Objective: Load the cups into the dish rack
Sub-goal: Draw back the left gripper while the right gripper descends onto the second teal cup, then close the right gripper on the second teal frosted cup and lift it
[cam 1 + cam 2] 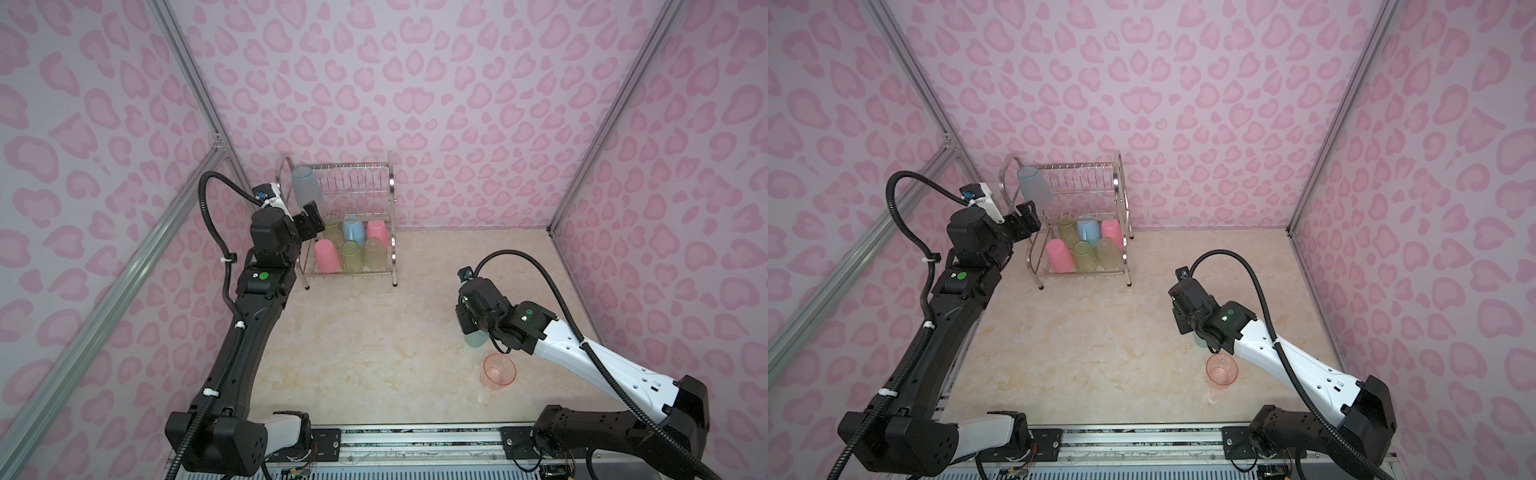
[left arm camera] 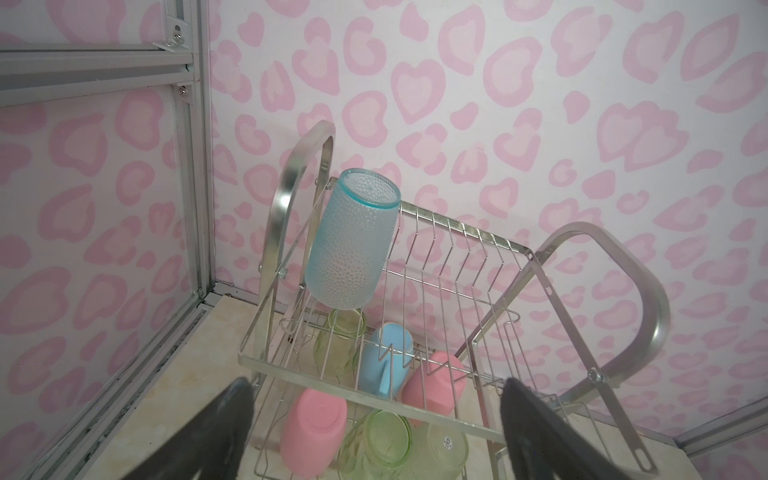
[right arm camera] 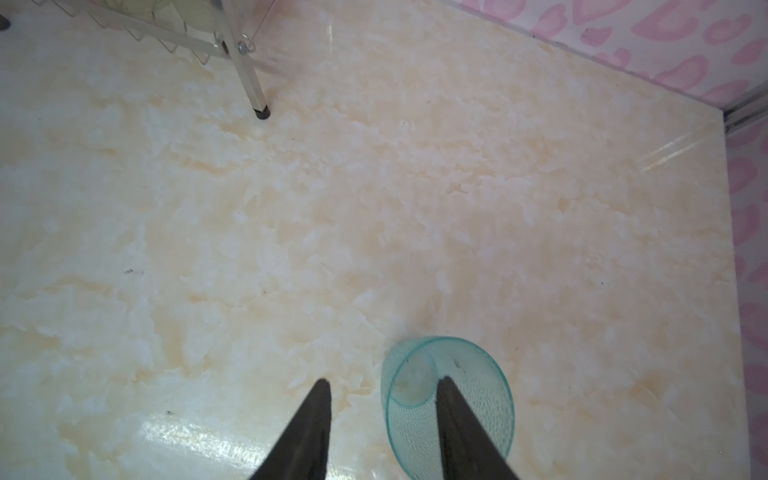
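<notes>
The chrome dish rack [image 1: 391,187] [image 2: 648,299] stands at the back left. One teal cup [image 1: 305,187] [image 2: 351,241] leans mouth-down on its upper shelf. The lower shelf holds two pink cups [image 2: 313,432], green cups [image 2: 386,440] and a blue mug [image 2: 384,361]. My left gripper [image 1: 316,216] [image 2: 378,397] hovers open just in front of the upper shelf, holding nothing. On the table at the right a second teal cup [image 3: 482,399] [image 1: 476,340] stands upright. My right gripper [image 3: 383,380] is above it, with neither finger inside. A peach cup [image 1: 498,371] stands nearby.
Pink patterned walls with aluminium posts [image 1: 199,95] close in three sides. The rack's front right leg [image 3: 261,110] rests on the marble tabletop [image 1: 374,353]. A rail [image 1: 415,432] runs along the table's front edge between the arm bases.
</notes>
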Controlling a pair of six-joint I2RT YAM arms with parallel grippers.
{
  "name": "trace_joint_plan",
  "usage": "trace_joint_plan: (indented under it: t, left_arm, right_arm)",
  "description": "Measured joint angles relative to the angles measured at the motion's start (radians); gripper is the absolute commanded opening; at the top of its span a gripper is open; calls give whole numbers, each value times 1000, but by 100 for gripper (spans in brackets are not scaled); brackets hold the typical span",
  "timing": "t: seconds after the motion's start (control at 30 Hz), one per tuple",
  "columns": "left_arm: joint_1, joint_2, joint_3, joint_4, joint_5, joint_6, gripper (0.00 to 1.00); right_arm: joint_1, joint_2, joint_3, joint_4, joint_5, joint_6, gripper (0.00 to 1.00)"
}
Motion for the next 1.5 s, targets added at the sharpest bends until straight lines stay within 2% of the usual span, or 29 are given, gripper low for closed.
trace_joint_plan:
  t: [0.43,0.77,0.93,1.13,1.5]
  left_arm:
    - [-68,-13,-1,-39,164,14,92]
    - [-130,-13,-34,-74,195,28,92]
    - [-164,-6,-38,-87,194,39,92]
    - [-200,-5,-38,-96,187,46,92]
    - [-210,-79,-46,-117,157,44,92]
  right_arm:
    - [-15,43,-16,-96,-23,40,41]
    - [-59,103,-16,-110,-103,43,35]
    - [-78,143,-37,-97,-140,29,25]
    - [-92,170,-56,-59,-162,23,1]
    - [-90,130,2,-61,-172,-5,0]
